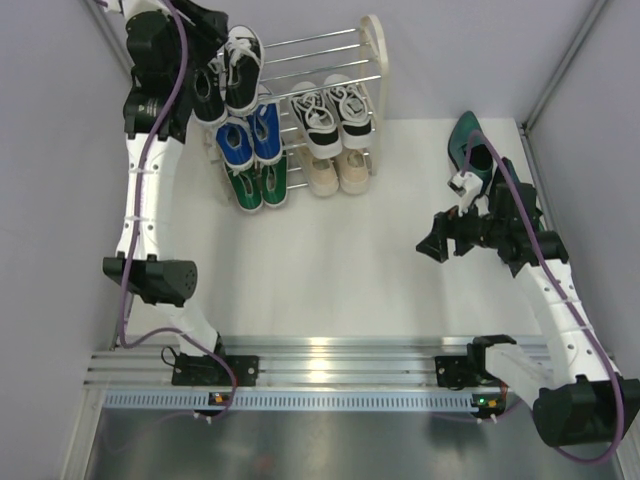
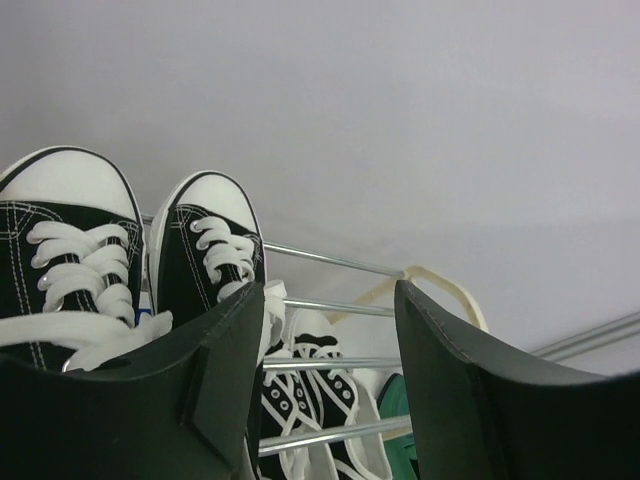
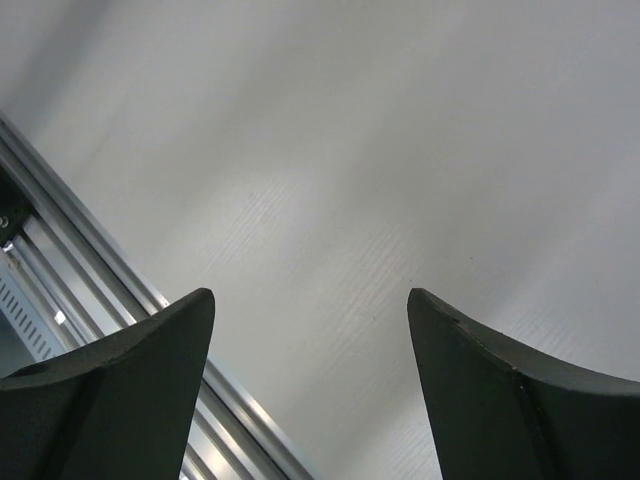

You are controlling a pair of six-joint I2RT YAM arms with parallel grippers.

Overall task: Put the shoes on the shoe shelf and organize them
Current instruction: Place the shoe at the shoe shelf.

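The shoe shelf (image 1: 373,60) stands at the back, chrome rods between cream panels. It holds one black-with-white pair (image 1: 243,65) at top left, a blue pair (image 1: 250,138), a green pair (image 1: 258,185), a second black-with-white pair (image 1: 332,117) and a beige pair (image 1: 337,172). A dark green dress shoe (image 1: 468,140) lies on the table at the right, behind my right arm. My left gripper (image 1: 215,35) is open at the shelf's top left. In the left wrist view (image 2: 330,330) its left finger (image 2: 200,380) is beside the top black sneakers (image 2: 210,240). My right gripper (image 1: 440,245) is open and empty over the table, as the right wrist view (image 3: 310,330) shows.
The white table (image 1: 330,270) stretches between the shelf and the arm bases. An aluminium rail (image 1: 330,360) runs along the near edge and shows in the right wrist view (image 3: 90,300). Grey walls close in the left, back and right.
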